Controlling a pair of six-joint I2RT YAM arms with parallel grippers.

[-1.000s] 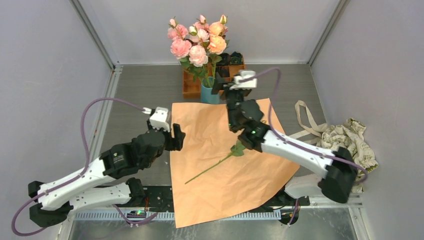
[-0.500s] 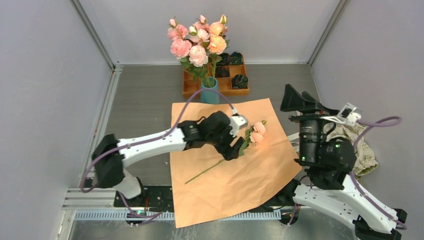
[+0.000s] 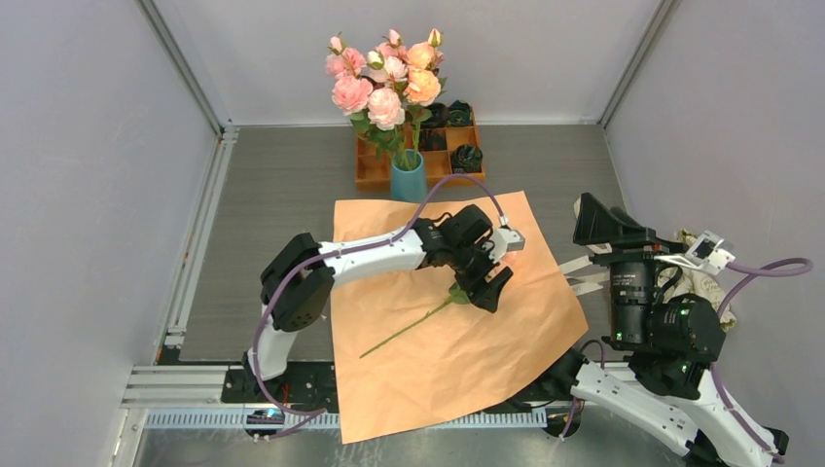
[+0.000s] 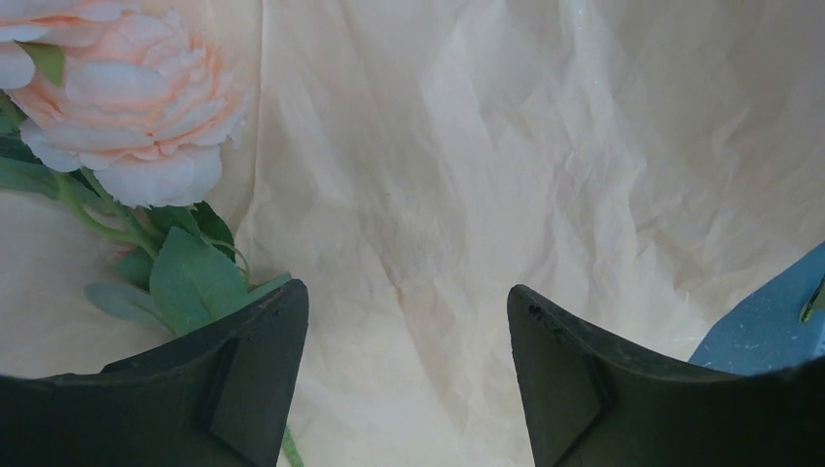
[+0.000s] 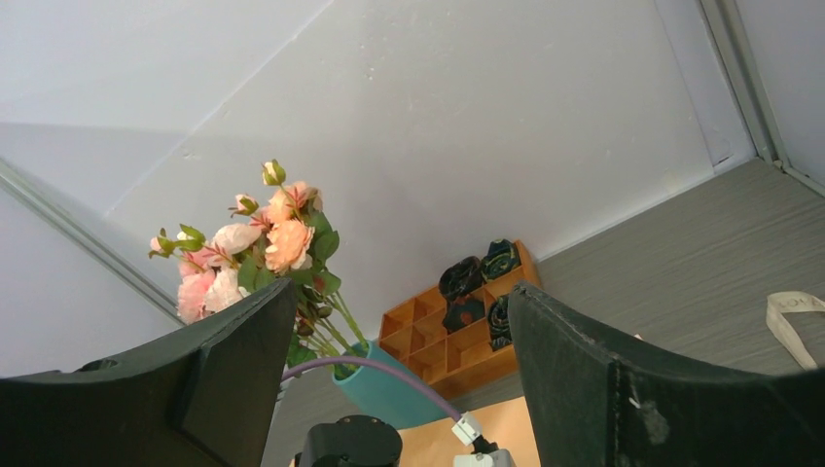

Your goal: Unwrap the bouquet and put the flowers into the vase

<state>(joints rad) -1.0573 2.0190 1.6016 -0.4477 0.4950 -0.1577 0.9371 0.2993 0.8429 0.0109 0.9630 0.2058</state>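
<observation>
Pink roses stand upright in the teal vase (one stem lies apart).

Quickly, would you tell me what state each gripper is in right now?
Left gripper: open, holding nothing, beside the loose rose.
Right gripper: open, holding nothing.

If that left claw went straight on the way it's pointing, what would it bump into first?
The left gripper would likely meet the orange paper first; the loose rose lies just aside.

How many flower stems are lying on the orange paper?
1: a rose stem in the middle of the orange paper, its bloom end under the left gripper. More could be hidden beneath it.
</observation>
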